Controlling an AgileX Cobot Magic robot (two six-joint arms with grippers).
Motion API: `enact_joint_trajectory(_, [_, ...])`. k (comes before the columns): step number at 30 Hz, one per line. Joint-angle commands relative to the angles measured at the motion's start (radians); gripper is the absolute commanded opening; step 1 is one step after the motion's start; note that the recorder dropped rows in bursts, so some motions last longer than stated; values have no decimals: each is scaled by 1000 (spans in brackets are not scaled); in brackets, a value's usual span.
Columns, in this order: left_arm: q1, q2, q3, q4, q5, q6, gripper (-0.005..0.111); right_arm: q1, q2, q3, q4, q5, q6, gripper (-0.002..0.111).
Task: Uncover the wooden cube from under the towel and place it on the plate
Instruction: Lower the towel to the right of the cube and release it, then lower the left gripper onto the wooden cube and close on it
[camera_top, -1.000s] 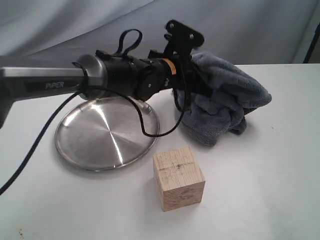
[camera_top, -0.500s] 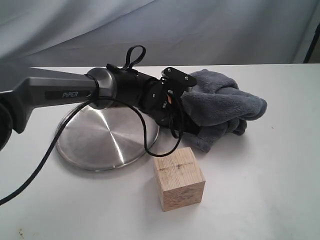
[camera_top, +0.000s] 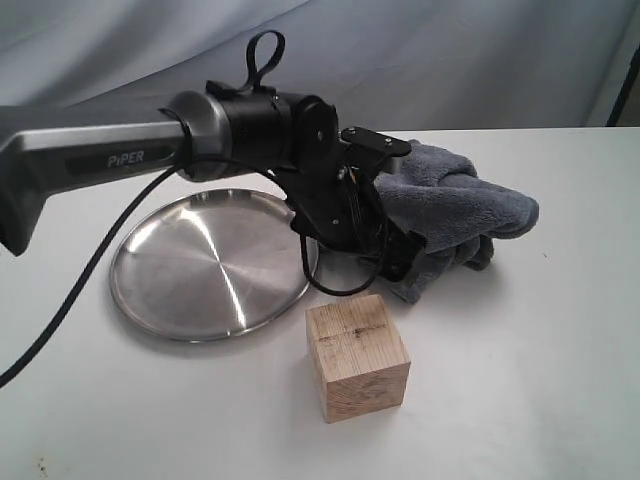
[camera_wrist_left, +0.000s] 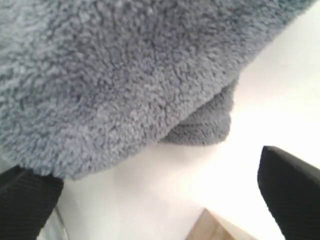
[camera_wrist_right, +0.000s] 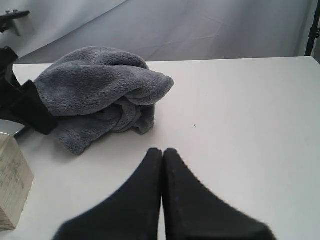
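The wooden cube (camera_top: 357, 357) sat bare on the tabletop (camera_top: 540, 380), just beside the plate (camera_top: 150, 320), with the towel (camera_top: 460, 205) heaped behind. The left tool (camera_wrist_left: 157, 180), fingers apart and empty close by the towel, should probably settle squarely over opposite cube faces. Its dangling cable (camera_top: 300, 270) and the towel crowded that approach; the right tool (camera_wrist_right: 162, 170) sat pressed together, well apart.

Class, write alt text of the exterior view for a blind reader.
A black arm reaches past a steel plate, its end effector at a bunched grey towel. The uncovered wooden cube stands on the white table, beside the plate.
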Motion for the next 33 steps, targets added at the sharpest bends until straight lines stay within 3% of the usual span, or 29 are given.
enact_joint_trajectory(1, [-4, -70, -54, -2, 155, 11, 104, 2, -6, 4, 0, 0, 4, 0])
enact_joint_trajectory(8, [-4, -227, -56, -4, 243, 97, 105, 2, -6, 4, 0, 0, 4, 0])
enact_joint_trajectory(13, [-4, -305, -56, -55, 433, 229, 105, 2, -6, 4, 0, 0, 4, 0])
enact_joint_trajectory(18, [-17, -339, -11, -184, 433, 280, 105, 2, -6, 4, 0, 0, 4, 0])
enact_joint_trajectory(24, [-53, -334, 59, -58, 433, 300, 103, 2, -6, 4, 0, 0, 4, 0])
enact_joint_trajectory(26, [-65, -334, 88, 30, 433, 320, 92, 2, -6, 4, 0, 0, 4, 0])
enact_joint_trajectory(27, [-68, -334, 107, 79, 433, 320, 79, 2, -6, 4, 0, 0, 4, 0])
enact_joint_trajectory(31, [-78, -334, 185, 151, 433, 365, 1, 2, -6, 4, 0, 0, 4, 0])
enact_joint_trajectory(33, [-79, -334, 216, 129, 433, 401, 3, 2, -6, 4, 0, 0, 4, 0])
